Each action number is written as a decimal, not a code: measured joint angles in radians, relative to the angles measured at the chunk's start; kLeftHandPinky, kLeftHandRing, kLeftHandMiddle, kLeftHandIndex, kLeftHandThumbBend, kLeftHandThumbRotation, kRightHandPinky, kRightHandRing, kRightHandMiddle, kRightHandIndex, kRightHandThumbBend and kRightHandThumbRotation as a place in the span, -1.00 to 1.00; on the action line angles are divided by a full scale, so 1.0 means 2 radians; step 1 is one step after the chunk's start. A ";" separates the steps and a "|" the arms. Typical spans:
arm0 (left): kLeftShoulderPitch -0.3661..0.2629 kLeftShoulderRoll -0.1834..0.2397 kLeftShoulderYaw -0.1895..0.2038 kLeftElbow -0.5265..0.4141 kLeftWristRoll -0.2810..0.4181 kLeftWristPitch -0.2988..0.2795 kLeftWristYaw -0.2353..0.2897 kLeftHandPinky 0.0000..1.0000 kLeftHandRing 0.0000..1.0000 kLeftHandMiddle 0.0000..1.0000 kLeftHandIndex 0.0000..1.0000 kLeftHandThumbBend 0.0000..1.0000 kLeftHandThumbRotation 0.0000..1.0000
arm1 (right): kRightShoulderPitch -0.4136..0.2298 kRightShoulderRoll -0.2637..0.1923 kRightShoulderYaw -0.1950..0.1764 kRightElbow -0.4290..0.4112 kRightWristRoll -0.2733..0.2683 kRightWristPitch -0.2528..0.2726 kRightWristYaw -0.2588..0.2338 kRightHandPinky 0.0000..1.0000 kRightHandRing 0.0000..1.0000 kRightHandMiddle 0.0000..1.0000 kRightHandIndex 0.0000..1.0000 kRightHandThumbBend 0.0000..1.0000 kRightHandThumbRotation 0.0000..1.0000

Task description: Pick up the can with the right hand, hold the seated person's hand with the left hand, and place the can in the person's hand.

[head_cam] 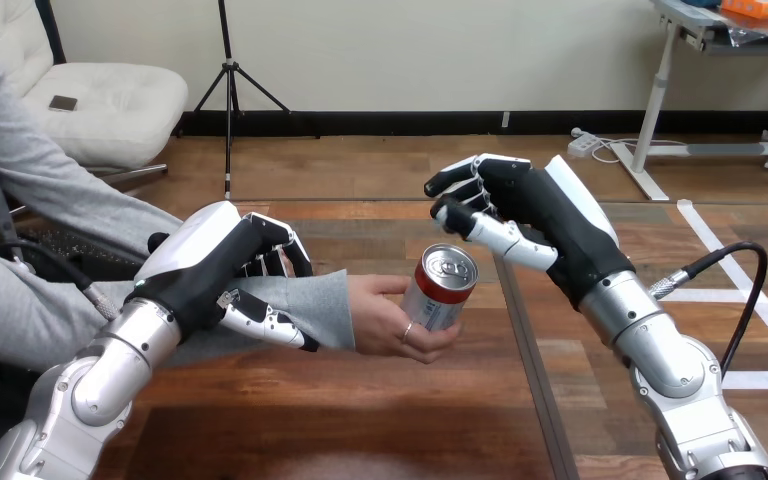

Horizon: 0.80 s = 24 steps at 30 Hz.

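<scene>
Fingers [278, 238] of left hand [210, 262] clasp the person's forearm [328, 305]; right hand's [550, 215] loose, clear of the can [440, 292].

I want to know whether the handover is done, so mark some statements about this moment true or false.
1. The can is in the person's hand. True.
2. The right hand grips the can. False: it is up and to the right of the can, apart from it, fingers relaxed.
3. The left hand has its fingers and thumb curled round the person's forearm. True.
4. The can stands on the table. False: the person's hand holds it above the table.
</scene>
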 measured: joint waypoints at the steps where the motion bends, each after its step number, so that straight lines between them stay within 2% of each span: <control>1: 0.000 0.000 0.000 0.000 0.000 0.000 0.000 -0.59 -0.49 -0.35 -0.12 0.54 -1.00 | 0.000 0.000 0.000 0.000 -0.002 -0.001 0.000 0.02 0.15 0.22 0.28 1.00 0.89; 7: 0.000 0.000 0.000 0.000 0.000 0.000 0.000 -0.58 -0.48 -0.34 -0.12 0.53 -1.00 | 0.000 -0.002 0.000 0.001 -0.004 -0.005 0.000 0.06 0.18 0.24 0.31 1.00 0.93; 13: 0.000 0.001 0.001 0.000 -0.009 0.002 -0.009 -0.43 -0.34 -0.22 -0.08 0.56 -1.00 | 0.000 -0.002 0.000 0.003 -0.003 -0.007 0.000 0.07 0.19 0.25 0.33 1.00 0.96; 19: 0.000 0.001 0.002 -0.009 -0.022 0.021 -0.026 -0.25 -0.15 -0.05 0.04 0.77 -1.00 | 0.000 -0.002 0.000 0.005 -0.003 -0.007 0.000 0.08 0.20 0.25 0.34 1.00 0.97; 24: 0.001 0.001 0.003 -0.018 -0.029 0.034 -0.035 -0.06 0.09 0.17 0.18 0.93 -0.86 | 0.000 -0.002 0.000 0.006 -0.003 -0.007 0.000 0.09 0.20 0.25 0.33 1.00 0.97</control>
